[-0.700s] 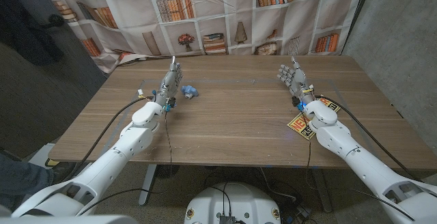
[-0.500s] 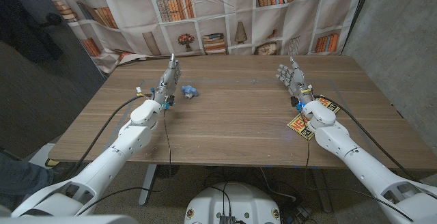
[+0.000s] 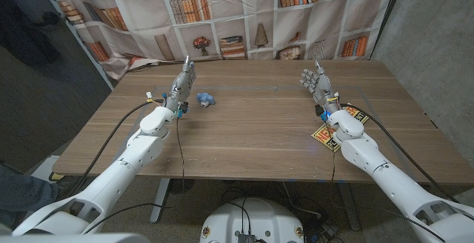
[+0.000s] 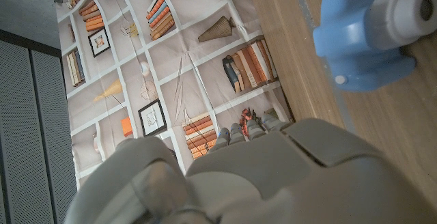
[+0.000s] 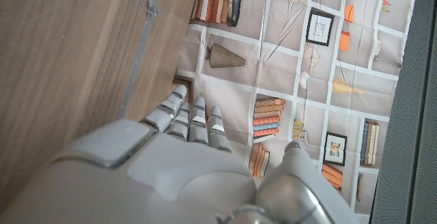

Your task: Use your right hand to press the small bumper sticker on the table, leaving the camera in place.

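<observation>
— where's the sticker?

— i see the small bumper sticker [image 3: 326, 136], yellow and red with black print, lying flat on the wooden surface [image 3: 252, 128] near its right front edge. my right forearm crosses over part of it, so i can't read it whole. the other end [image 3: 359, 114] of the same sticker peeks out just beyond the arm, closer to the right edge.

— and your right hand?

— the right hand [image 3: 315, 84] is up the surface from the sticker, well apart from it, fingers [image 3: 307, 80] spread and reaching toward the far edge, holding nothing. in the right wrist view i see the back of the hand [image 5: 171, 162] with the fingers straight out, wood on one side and the bookshelf-print backdrop [image 5: 287, 67] past them.

— the camera?

— the small blue toy camera [image 3: 205, 98] sits on the far left part of the surface, just beside my left hand [image 3: 184, 86]. i can't tell whether they touch. that hand stands with fingers extended toward the backdrop, nothing in it. the left wrist view shows the toy camera [image 4: 369, 36] close up, blue body with a pale round lens, resting on the wood.
</observation>
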